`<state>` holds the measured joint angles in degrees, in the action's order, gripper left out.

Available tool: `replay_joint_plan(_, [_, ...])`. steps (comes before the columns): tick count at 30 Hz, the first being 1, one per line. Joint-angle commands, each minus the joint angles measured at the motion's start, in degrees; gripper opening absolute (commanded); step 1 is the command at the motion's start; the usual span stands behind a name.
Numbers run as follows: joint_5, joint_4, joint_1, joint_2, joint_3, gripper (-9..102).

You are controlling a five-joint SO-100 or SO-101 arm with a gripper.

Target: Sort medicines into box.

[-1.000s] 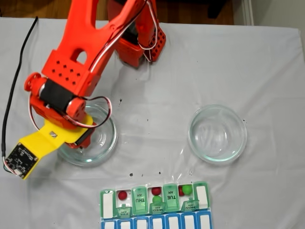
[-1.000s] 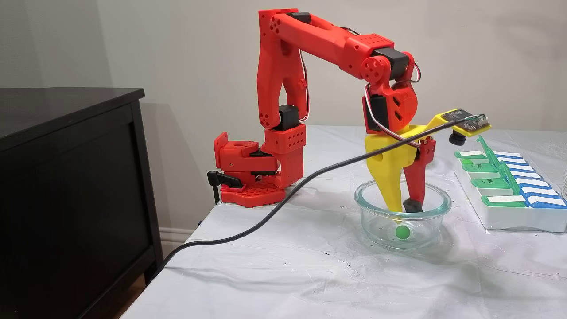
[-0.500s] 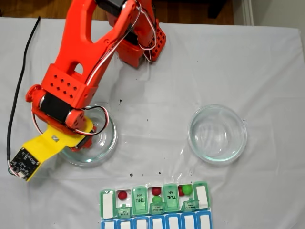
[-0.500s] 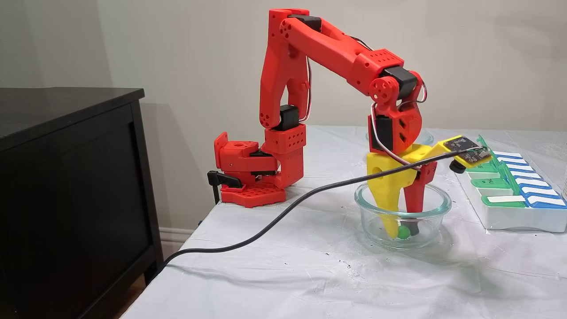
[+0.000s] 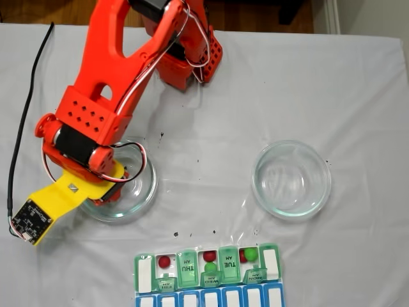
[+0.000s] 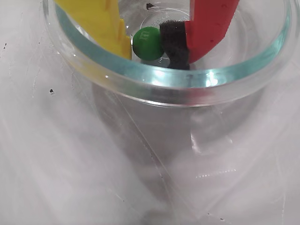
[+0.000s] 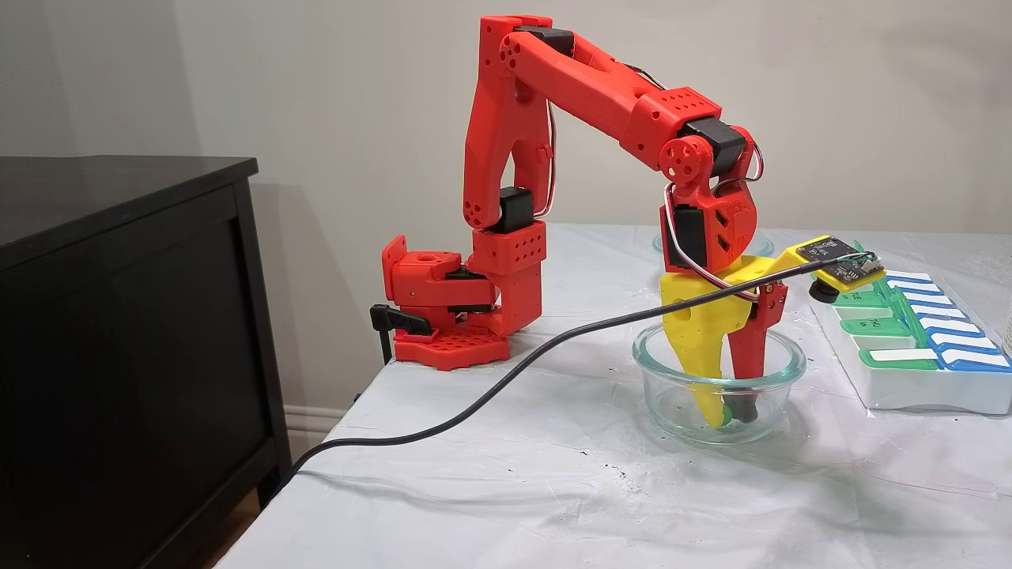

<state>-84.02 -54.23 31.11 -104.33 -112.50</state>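
One green ball [image 6: 147,43] sits between my two fingers, down inside the glass dish [image 6: 154,84] that the top-down fixed view shows on the left. In the wrist view my gripper [image 6: 152,44] is narrow around this ball: the yellow finger [image 6: 101,21] touches it on the left and the black foam pad [image 6: 174,44] of the red finger touches it on the right, but I am not yet holding it. The ball is low in the dish, but I cannot tell if it rests on the glass bottom. In the side fixed view my gripper [image 7: 731,415] reaches almost straight down into the dish [image 7: 779,359], and the ball is mostly hidden between the fingertips.

Five other balls lie already in the box [image 5: 271,262] at the lower edge of the top-down fixed view: a red one [image 5: 165,261] alone in one compartment, a red one [image 5: 209,256] with a green one [image 5: 210,267] in another, and a red one [image 5: 243,256] beside a green one [image 5: 251,254] in a third. Several green lids stand open there. The second glass dish [image 5: 323,185] stands well apart on the right, on the white cloth [image 5: 211,179]
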Motion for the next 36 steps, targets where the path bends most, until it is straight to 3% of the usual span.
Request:
replay_joint_plan(1, [-0.8, -0.6, -0.5, -2.4, 1.5, 14])
replay_joint_plan(16, [-0.2, -0.2, -0.7, -2.3, 0.7, 11])
replay_joint_plan(23, [-0.7, -2.0, -1.3, -0.7, 1.9, 0])
replay_joint_plan(28, [0.6, -3.2, -1.2, 0.3, 3.3, 0])
replay_joint_plan(36, [4.2, -8.0, -2.1, -11.5, 3.9, 0])
